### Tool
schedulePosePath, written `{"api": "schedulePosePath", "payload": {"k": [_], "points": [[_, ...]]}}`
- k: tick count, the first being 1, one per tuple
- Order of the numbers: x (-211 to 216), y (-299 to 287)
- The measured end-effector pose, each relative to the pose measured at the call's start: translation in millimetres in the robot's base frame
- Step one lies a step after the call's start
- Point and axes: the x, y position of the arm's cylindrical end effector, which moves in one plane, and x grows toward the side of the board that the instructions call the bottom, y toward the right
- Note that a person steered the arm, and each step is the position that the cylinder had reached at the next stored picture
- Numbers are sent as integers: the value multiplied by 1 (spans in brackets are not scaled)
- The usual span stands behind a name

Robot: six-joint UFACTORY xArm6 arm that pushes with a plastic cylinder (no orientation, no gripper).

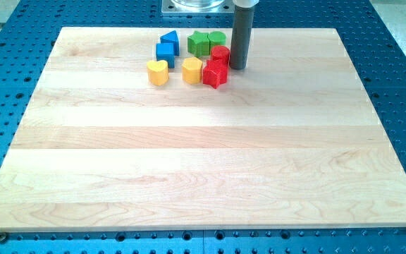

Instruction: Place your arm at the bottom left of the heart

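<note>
The yellow heart lies near the board's top, left of the other blocks. My tip is at the right end of the cluster, just right of the red cylinder and the red star. A yellow hexagon lies between the heart and the red star. Behind are a blue cube, a blue triangle, a green star and a green cylinder-like block. My tip is well to the right of the heart, with several blocks between.
The wooden board rests on a blue perforated table. The arm's metal base is at the view's top centre.
</note>
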Motion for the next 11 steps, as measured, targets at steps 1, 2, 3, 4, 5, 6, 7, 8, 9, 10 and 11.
{"api": "schedulePosePath", "payload": {"k": [1, 2, 3, 4, 5, 6, 7, 8, 9, 10, 11], "points": [[-3, 21], [25, 96], [30, 127], [30, 127], [54, 129], [138, 75], [196, -33], [213, -186], [180, -231], [127, -227], [80, -210]]}}
